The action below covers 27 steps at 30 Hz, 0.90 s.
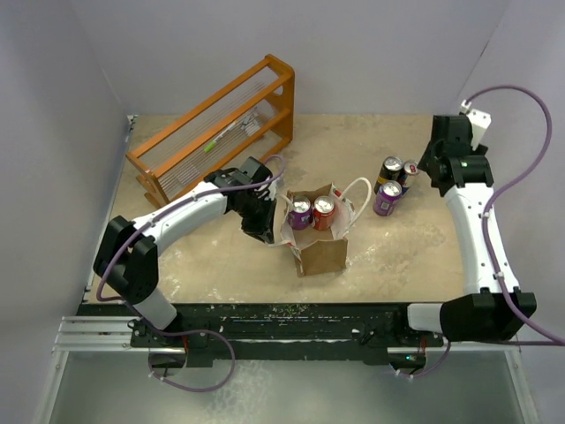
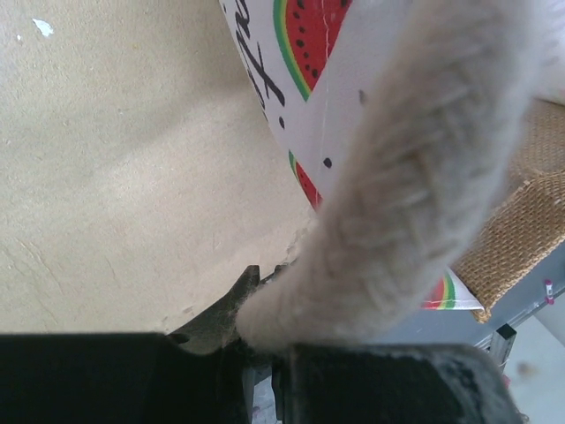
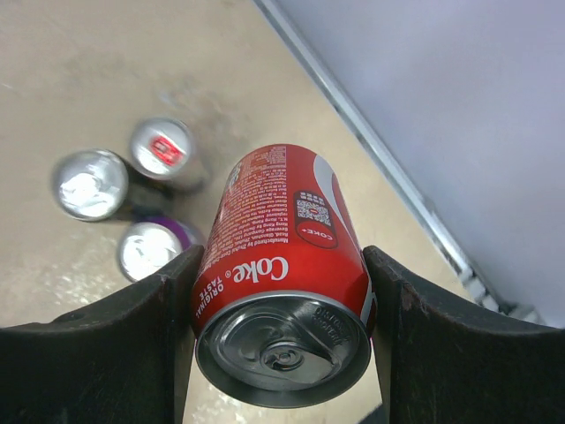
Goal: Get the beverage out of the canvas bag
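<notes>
Left fingers [image 2: 88, 380] pinch bag handle [image 2: 415, 194]; right fingers [image 3: 97, 353] clasp Coke [image 3: 282, 265]; tan tabletop [image 1: 221, 265], white walls [image 1: 371, 44].

The red metal can [image 3: 282, 247] is smooth and shiny. The tan woven bag [image 2: 534, 221] looks rough, its white rope handle [image 2: 415, 194] fuzzy.

The blurred white handle [image 2: 415, 177] runs off the top edge, hiding much of the canvas bag [image 2: 523, 231].
</notes>
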{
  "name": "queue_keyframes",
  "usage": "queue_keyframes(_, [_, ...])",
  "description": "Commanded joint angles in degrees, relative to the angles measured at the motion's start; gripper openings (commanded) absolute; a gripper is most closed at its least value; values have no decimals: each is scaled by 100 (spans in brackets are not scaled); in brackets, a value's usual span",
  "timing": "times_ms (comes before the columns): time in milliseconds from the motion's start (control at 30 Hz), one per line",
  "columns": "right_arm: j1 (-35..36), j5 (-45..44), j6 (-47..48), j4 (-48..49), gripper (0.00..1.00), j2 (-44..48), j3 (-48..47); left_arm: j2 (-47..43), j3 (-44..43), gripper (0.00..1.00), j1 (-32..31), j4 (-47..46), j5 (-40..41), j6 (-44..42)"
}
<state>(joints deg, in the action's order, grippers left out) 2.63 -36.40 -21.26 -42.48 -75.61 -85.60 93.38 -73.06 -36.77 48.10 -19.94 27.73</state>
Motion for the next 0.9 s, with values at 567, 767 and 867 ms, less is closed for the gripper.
queue_keyframes(567, [-1605, 2846, 783, 637, 0, -1317, 685, 498, -804, 0, 162, 411, -23, -899])
queue_keyframes(767, [-1607, 3198, 822, 798, 0, -1688, 662, 690, -983, 0, 171, 417, -24, -944])
queue_keyframes(867, [-1606, 3201, 835, 966, 0, -1745, 690, 739, -1011, 0, 174, 392, -35, -923])
